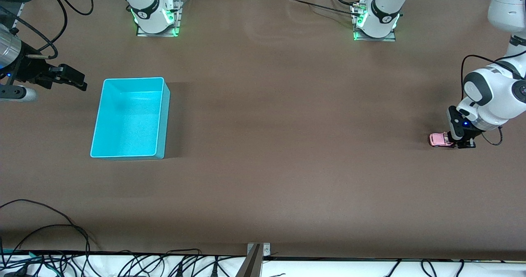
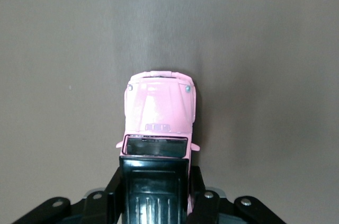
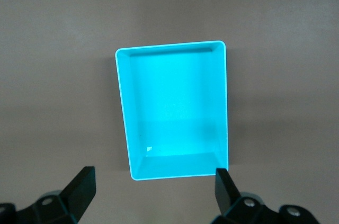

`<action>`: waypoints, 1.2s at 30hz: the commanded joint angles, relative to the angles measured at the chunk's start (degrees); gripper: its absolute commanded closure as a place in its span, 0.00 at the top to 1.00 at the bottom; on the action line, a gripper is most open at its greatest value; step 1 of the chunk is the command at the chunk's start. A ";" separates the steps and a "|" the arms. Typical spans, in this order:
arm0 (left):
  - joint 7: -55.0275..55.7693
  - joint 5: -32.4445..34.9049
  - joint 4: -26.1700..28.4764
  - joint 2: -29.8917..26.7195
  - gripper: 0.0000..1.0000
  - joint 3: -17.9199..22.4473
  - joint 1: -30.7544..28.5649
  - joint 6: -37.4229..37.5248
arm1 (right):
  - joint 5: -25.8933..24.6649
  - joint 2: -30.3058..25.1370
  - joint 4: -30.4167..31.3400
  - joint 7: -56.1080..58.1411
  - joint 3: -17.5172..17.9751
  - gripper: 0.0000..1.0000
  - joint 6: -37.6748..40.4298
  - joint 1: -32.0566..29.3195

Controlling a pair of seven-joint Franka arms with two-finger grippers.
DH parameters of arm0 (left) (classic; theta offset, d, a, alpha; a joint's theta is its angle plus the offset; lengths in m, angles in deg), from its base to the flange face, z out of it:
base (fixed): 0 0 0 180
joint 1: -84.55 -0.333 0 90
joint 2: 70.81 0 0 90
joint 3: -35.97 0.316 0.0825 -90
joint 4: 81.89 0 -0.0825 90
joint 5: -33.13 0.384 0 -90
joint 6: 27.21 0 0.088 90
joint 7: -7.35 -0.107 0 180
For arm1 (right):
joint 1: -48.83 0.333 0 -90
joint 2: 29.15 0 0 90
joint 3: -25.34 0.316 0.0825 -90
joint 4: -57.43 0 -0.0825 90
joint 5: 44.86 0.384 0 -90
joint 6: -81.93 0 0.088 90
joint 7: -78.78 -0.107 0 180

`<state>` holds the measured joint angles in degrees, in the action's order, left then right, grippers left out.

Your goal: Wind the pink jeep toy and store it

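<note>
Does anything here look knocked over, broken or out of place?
Nothing stands out. The pink jeep toy sits upright on the table, gripped by the left gripper. The turquoise bin stands upright and empty, with the open right gripper waiting beside it.

Jeep (image 1: 439,139) at left arm's end, bin (image 1: 162,116) at right's.

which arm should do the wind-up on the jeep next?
Left. The left gripper is already shut on the pink jeep toy, which sits on the table at the left arm's end. The right gripper hangs open beside the turquoise bin, well away from the toy.
</note>
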<state>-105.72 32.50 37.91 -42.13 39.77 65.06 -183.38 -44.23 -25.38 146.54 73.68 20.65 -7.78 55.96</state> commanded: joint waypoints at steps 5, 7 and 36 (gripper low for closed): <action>-5.75 1.16 -2.29 6.47 0.01 -0.02 -3.01 -0.18 | -0.28 -0.25 -0.78 0.96 0.04 1.00 1.02 -0.19; -6.72 1.16 -2.64 6.56 0.01 -0.02 -3.79 -0.10 | -0.28 -0.16 -0.78 0.96 0.04 1.00 1.02 -0.19; -9.01 1.16 -5.90 7.79 0.02 -0.02 -8.02 0.78 | -0.28 -0.25 -0.78 0.96 0.04 1.00 1.02 -0.19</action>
<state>-112.87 32.50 32.71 -38.90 39.58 58.42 -183.35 -44.23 -25.38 146.54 73.70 20.65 -7.78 55.96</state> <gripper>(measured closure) 0.489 0.000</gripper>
